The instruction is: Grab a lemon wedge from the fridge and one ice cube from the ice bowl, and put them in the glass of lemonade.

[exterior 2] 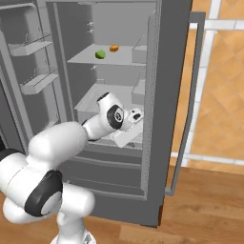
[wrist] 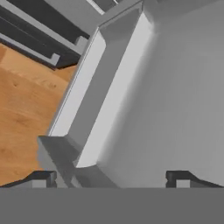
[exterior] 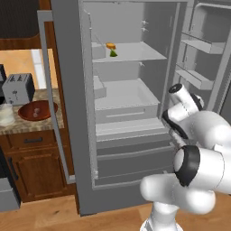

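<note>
Fridge [exterior: 67,113] stood open. Lemon wedge [exterior 2: 100,55] sat on upper shelf [exterior 2: 128,59] beside small orange item [exterior 2: 114,48], toward 11 o'clock from hand [exterior 2: 131,125] in right base view, well apart. Hand spread wide, empty, low at drawer [wrist: 105,87] level, arm reaching forward. Ice bowl [exterior: 38,110] on table [exterior: 31,126], 9 o'clock.

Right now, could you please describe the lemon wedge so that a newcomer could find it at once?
Look into the open fridge, at its top shelf. The lemon wedge lies there beside a small orange item; it is the green, pointed piece.
</note>
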Robot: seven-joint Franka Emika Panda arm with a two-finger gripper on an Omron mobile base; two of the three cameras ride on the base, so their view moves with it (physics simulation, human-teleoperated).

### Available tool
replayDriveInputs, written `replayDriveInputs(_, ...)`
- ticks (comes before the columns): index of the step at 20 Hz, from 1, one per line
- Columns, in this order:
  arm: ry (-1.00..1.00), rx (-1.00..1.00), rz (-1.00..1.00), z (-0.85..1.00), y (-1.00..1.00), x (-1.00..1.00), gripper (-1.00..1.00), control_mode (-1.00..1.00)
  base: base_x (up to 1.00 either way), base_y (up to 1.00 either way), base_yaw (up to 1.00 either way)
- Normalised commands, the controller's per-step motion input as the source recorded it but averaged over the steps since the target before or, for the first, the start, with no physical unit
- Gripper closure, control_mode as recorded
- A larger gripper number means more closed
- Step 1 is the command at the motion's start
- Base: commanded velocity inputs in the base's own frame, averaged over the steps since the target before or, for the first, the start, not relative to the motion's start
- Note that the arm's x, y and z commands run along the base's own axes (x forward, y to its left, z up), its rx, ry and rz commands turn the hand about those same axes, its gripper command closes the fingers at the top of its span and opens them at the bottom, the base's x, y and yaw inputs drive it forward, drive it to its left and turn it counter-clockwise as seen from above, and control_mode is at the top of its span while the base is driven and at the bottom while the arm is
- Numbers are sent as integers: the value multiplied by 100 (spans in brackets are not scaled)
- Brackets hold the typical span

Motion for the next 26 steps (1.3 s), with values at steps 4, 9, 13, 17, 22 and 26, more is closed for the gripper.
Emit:
replayDriveInputs(4, -53, 1, 0, 27, 94, -36, -100, -100, 0, 0, 0)
replayDriveInputs(9, -47, 12, 0, 37, 100, -29, -100, -100, 0, 0, 0)
replayDriveInputs(13, -36, 31, 1, 51, 97, -49, -100, -100, 0, 0, 0)
replayDriveInputs(17, -12, 52, 0, 62, 64, -46, -100, -100, 0, 0, 0)
replayDriveInputs(22, 0, 61, 0, 53, 40, -57, -100, -100, 0, 0, 0)
replayDriveInputs(26, -2, 27, 0, 89, 40, -80, -100, -100, 0, 0, 0)
